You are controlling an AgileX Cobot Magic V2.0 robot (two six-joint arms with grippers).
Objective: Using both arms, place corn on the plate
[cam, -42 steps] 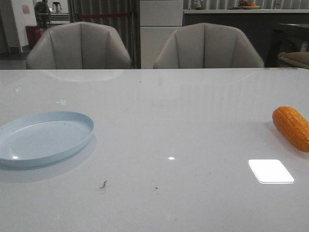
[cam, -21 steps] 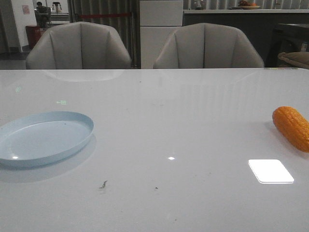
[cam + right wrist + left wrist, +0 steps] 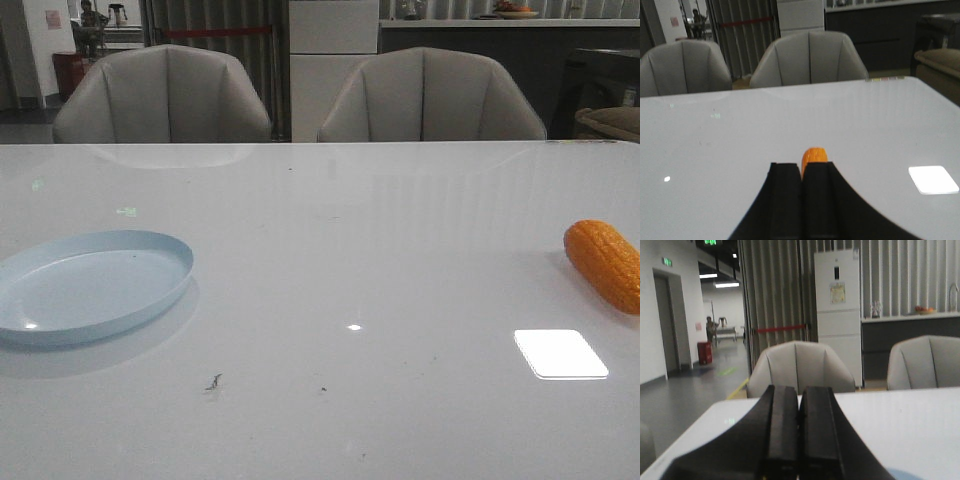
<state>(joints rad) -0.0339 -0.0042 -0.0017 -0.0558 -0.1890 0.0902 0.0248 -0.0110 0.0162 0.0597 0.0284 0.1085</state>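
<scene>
The orange corn (image 3: 605,265) lies on the white table at the far right edge of the front view. The pale blue plate (image 3: 150,290) sits empty at the left. Neither arm shows in the front view. In the left wrist view my left gripper (image 3: 799,390) is shut and empty, held above the table's left part, with a sliver of the plate (image 3: 901,475) just beside it. In the right wrist view my right gripper (image 3: 801,167) is shut and empty, and the tip of the corn (image 3: 814,154) shows on the table just beyond its fingertips.
Two grey chairs (image 3: 165,95) (image 3: 430,95) stand behind the table's far edge. A bright square light reflection (image 3: 560,354) lies on the table near the corn. Small dark specks (image 3: 214,382) lie near the front middle.
</scene>
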